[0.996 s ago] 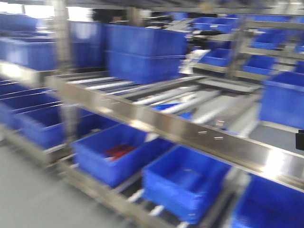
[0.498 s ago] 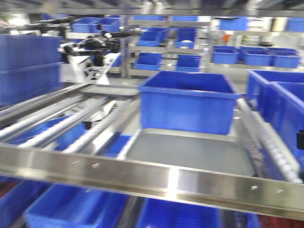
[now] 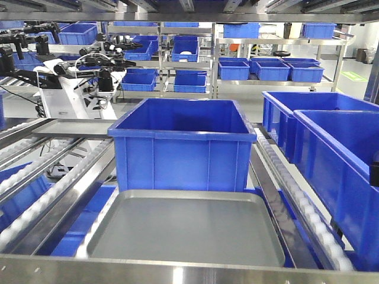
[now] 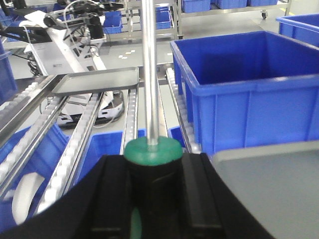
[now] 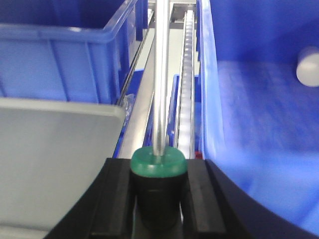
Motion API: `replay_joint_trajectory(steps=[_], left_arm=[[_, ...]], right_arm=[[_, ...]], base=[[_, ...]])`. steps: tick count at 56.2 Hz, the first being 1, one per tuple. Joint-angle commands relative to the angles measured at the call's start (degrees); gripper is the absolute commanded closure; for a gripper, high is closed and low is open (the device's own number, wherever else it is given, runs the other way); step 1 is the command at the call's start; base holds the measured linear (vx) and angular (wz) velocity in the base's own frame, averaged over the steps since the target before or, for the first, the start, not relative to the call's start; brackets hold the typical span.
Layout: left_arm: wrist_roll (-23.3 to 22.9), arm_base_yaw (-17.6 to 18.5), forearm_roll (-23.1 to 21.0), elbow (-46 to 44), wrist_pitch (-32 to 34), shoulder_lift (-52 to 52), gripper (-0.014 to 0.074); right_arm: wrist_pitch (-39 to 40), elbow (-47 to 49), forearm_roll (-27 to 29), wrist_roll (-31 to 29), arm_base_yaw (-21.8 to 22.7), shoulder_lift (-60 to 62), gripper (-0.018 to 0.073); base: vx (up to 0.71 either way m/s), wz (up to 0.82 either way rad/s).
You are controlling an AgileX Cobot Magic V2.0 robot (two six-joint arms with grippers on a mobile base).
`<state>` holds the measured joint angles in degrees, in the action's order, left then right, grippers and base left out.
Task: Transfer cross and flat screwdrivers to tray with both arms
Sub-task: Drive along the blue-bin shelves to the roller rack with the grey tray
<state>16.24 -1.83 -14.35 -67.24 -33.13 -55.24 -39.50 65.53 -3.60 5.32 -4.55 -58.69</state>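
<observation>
The grey tray (image 3: 189,231) lies on the roller rack, right in front of a deep blue bin (image 3: 183,142); neither gripper shows in the front view. My left gripper (image 4: 153,167) is shut on a screwdriver (image 4: 152,149) by its black handle with a green collar. Its steel shaft points up and away, and the tray (image 4: 279,189) is to its lower right. My right gripper (image 5: 158,174) is shut on the other screwdriver (image 5: 158,162), with the tray (image 5: 50,159) to its left. Both tips are out of frame, so I cannot tell cross from flat.
Large blue bins (image 3: 331,154) stand along the right, one close beside my right gripper with a white object (image 5: 309,64) in it. A second grey tray (image 4: 94,82) lies on the rollers at the far left. A white robot (image 3: 77,89) with black arms stands behind.
The front view has swung from the blurred side racks of blue bins to face the tray and the bin behind it squarely. The picture is now sharp.
</observation>
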Motion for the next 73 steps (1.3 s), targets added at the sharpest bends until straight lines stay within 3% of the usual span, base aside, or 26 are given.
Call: replay_joint_trajectory(steps=[1,73], left_arm=[[-0.51,0.24,-1.05,-1.71,5.0,0.7,0.0594],[-0.51,0.24,-1.05,-1.71,7.08,0.7,0.0594]], right_arm=[[5.35,2.07,-0.58,-0.31,0.06,0.81,0.0567],[5.59,2.07,-0.38,-0.13,0.06,0.81,0.0567]], base=[[0.24,-0.05],[0.08,-0.03]])
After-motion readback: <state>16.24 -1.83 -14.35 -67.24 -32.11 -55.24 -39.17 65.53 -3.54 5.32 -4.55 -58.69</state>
